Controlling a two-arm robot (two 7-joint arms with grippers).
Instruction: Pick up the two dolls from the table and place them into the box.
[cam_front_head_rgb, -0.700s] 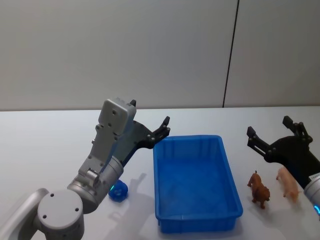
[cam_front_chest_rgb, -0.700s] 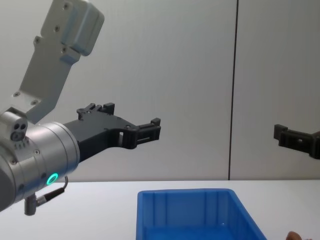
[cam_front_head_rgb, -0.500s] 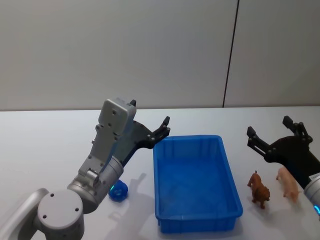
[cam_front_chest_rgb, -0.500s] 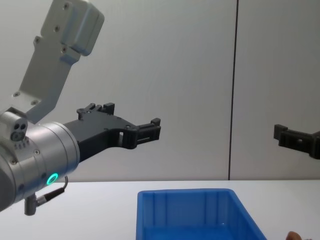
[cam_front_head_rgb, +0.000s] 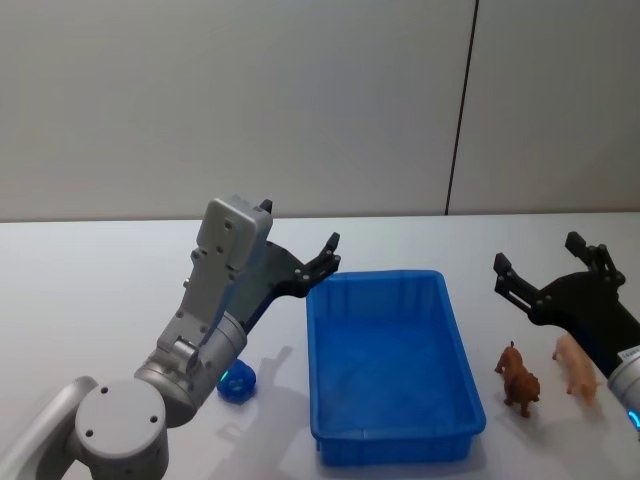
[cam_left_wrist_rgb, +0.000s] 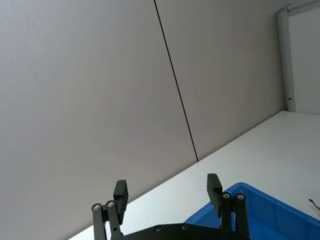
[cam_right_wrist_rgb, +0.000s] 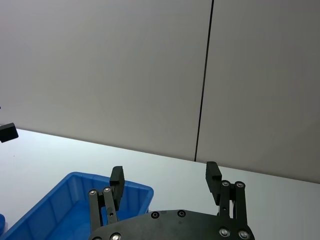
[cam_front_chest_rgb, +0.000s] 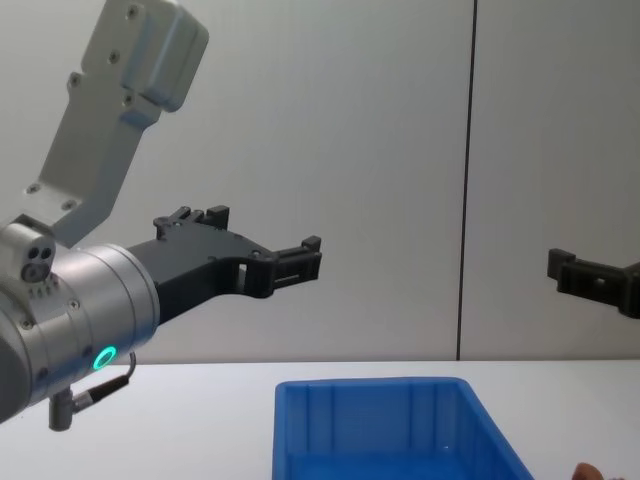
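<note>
Looking down from the head view, I see the box on the white bench, a little to the right of the middle, with nothing in it. Both dolls stand on the bench to its right. The brown doll is just beside the box's right wall, and the pink doll is just beyond it. The right hand hovers above and behind them, released, its fingers spread wide and grasping nothing. The left hand hangs in the air at the box's far left corner, also released and empty. A small blue object lies on the bench under the left arm, left of the box.

From the left wrist view, the left hand shows its two fingers well apart with bare air between them. A corner of the box sits beyond one finger.

From the right wrist view, the right hand is likewise spread and empty, and the box lies past one finger on the bench.

From the chest view, the left hand reaches in from the left, high above the box and clear of its rim. One finger of the right hand pokes in from the right edge at much the same height. At the lower right edge there is a brown sliver; I cannot tell which doll it is.
</note>
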